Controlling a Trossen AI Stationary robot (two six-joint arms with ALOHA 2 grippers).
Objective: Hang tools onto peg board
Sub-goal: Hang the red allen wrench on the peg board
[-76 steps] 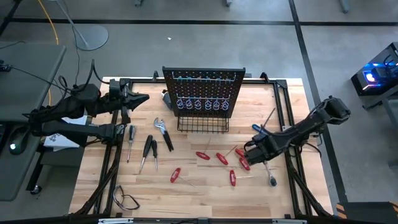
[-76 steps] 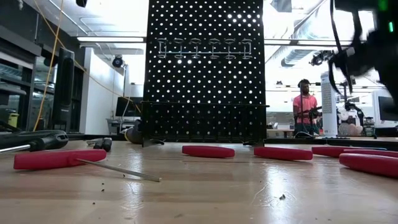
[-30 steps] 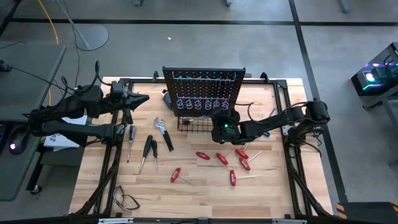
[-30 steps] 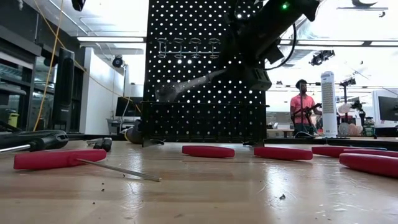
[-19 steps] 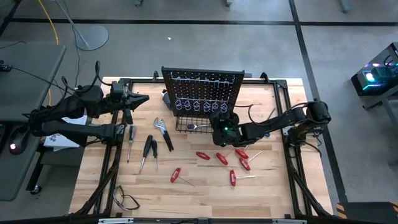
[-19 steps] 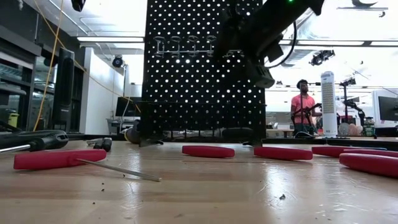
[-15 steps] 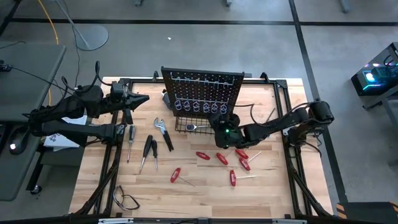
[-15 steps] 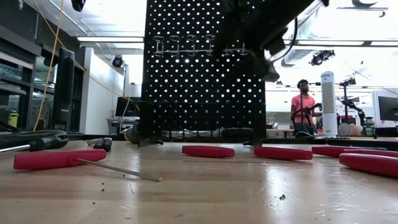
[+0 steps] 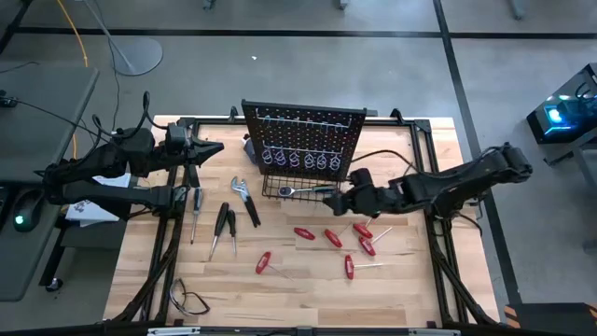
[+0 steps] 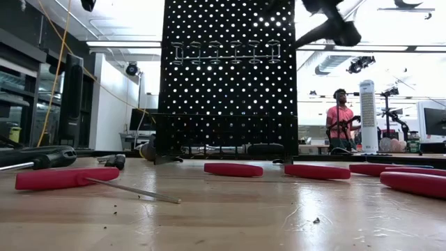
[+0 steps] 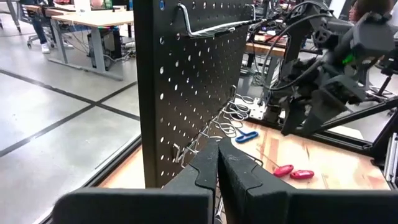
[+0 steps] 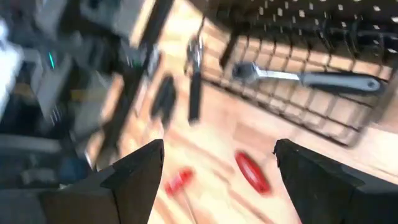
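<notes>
Peg board: the black peg board [image 9: 303, 138] stands upright at the back middle of the wooden surface [image 9: 308, 289], with a row of hooks across it.
Basket: the wire basket [image 9: 280, 194] sits at the board's base; a silver ratchet [image 9: 300, 189] lies inside it, seen also in the right wrist view [image 12: 311, 78].
Right claw: the right claw [image 9: 338, 198] hangs just in front of the basket's right end, fingers [image 12: 134, 177] spread wide apart and holding nothing.
Left claw: the left claw [image 9: 216, 147] waits at the surface's left edge, beside the board, fingers [image 11: 208, 171] pressed together with nothing between them.
Red screwdrivers: several red-handled screwdrivers [image 9: 333, 238] lie scattered on the surface below the right claw, near it but apart; two more [image 9: 264, 263] lie farther forward.
Left-side tools: pliers [image 9: 244, 198] and black-handled screwdrivers [image 9: 222, 224] lie between the left arm and the basket.
Blue tool: a blue-handled T-shaped tool [image 11: 246, 135] lies to the right of the board.
Cable: a black cable loop [image 9: 191, 301] rests at the front left corner.
Background: a person [image 10: 341, 125] in a red top stands far behind the surface.
</notes>
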